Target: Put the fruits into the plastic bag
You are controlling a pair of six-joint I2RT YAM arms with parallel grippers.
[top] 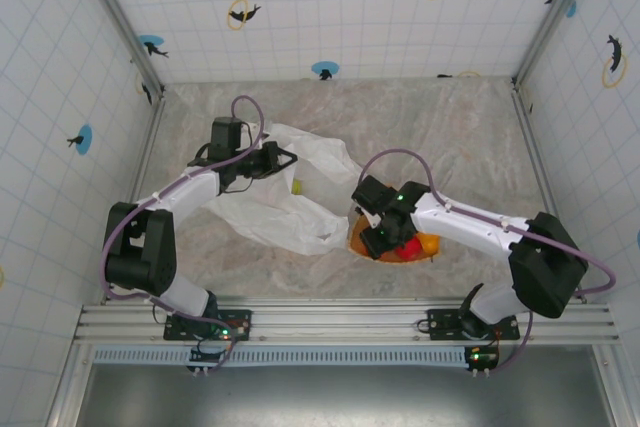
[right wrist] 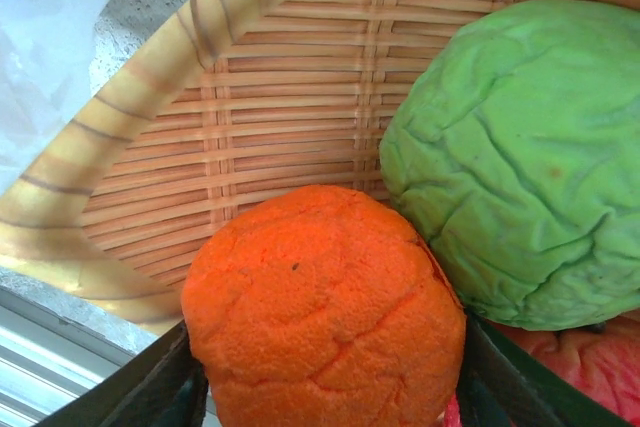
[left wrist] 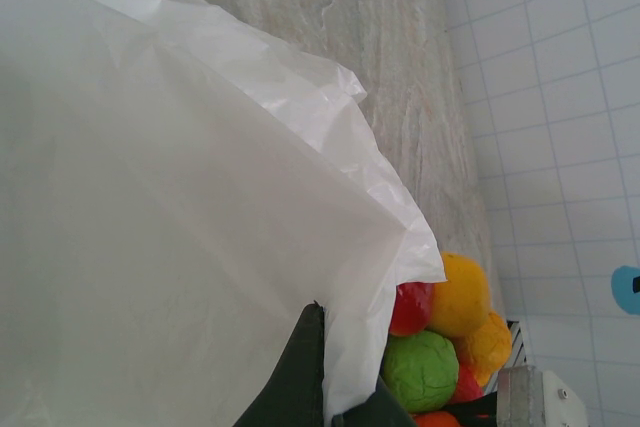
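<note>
The plastic bag [top: 285, 202] lies crumpled at mid-table, thin and white. My left gripper [top: 281, 159] is shut on the bag's edge [left wrist: 345, 347], with the film pinched between its dark fingers [left wrist: 300, 377]. A small yellow-green fruit [top: 297, 186] shows through the bag. The other fruits are piled on the orange woven tray [top: 358, 244]: red [left wrist: 410, 307], yellow-orange [left wrist: 460, 292] and green [right wrist: 520, 157]. My right gripper [right wrist: 325, 387] is low over the tray. Its fingers [right wrist: 150, 387] touch both sides of an orange fruit [right wrist: 325, 307] that rests on the weave.
The tray [right wrist: 250, 97] sits near the table's front edge, right beside the bag's lower corner [right wrist: 50, 37]. Tiled walls [top: 340, 7] enclose the marbled table [top: 450, 137] on three sides. A metal rail [top: 340, 322] runs along the front.
</note>
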